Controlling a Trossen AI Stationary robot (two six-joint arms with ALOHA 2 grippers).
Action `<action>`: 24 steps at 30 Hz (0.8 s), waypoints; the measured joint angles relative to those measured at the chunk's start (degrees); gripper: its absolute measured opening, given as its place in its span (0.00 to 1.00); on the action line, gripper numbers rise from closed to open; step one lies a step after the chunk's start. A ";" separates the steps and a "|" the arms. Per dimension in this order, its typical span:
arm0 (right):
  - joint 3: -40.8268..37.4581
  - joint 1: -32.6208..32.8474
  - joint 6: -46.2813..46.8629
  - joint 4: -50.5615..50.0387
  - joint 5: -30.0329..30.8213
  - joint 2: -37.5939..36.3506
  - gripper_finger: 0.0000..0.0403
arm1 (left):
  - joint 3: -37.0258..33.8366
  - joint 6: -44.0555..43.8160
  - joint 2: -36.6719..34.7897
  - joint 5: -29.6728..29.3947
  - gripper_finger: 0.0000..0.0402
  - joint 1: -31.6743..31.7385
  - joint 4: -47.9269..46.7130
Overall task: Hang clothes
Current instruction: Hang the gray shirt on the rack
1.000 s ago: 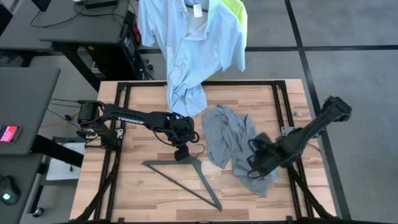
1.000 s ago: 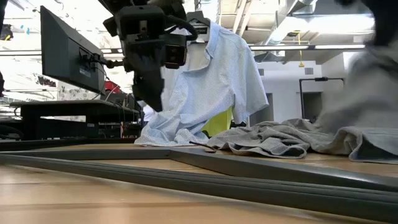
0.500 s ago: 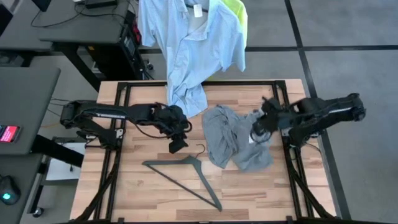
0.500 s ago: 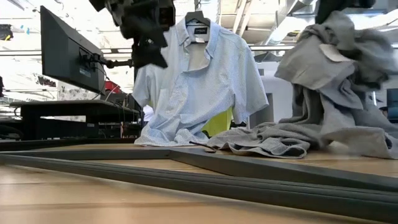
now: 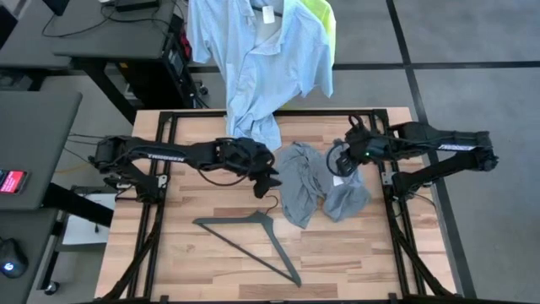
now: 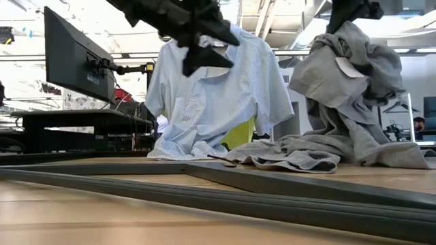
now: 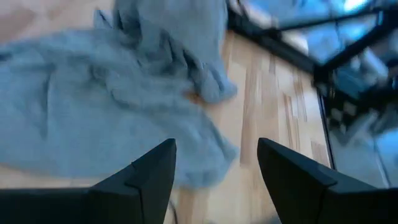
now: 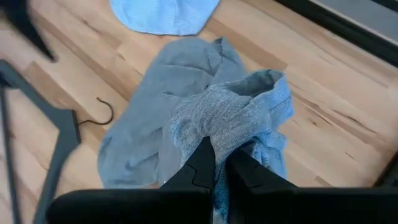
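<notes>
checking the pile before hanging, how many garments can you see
3: a grey T-shirt on the table, pinched up by the right gripper; a pale blue collared shirt hanging behind the table; a neon-yellow T-shirt mostly hidden behind it.

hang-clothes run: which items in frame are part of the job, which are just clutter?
Job:
- grey T-shirt, lifted by the shut right tool
- pale blue shirt, already hung
- neon-yellow T-shirt, behind it
- hanger on the table
- open left tool, empty

Clutter:
- monitor
- side desk
</notes>
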 joint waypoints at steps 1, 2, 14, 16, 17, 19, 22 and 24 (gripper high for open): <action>0.00 0.27 -0.51 0.76 -0.42 0.06 0.00 | 0.01 -0.13 0.38 0.20 0.52 0.26 3.30; 0.00 0.51 -1.16 1.41 -1.00 0.10 0.00 | 0.02 -0.24 0.68 0.55 0.52 0.60 5.99; -0.02 2.87 -3.21 7.17 -3.17 0.21 0.00 | 1.43 7.25 7.80 1.63 0.52 2.52 17.23; -0.02 2.87 -3.81 7.10 -3.34 0.21 0.00 | 3.56 11.16 9.99 1.01 0.52 2.26 16.95; -0.02 2.85 -3.88 7.20 -3.48 0.21 0.00 | 4.65 12.43 10.96 0.86 0.52 2.23 16.55; -0.02 2.84 -3.91 7.51 -4.22 0.21 0.00 | 6.83 14.11 12.57 0.51 0.52 2.24 16.51; -0.02 2.85 -3.95 7.67 -4.70 0.21 0.00 | 9.62 16.19 14.38 0.14 0.52 2.29 16.54; -0.02 2.85 -3.96 7.80 -4.77 0.21 0.00 | 11.39 18.26 15.62 0.20 0.52 2.27 15.37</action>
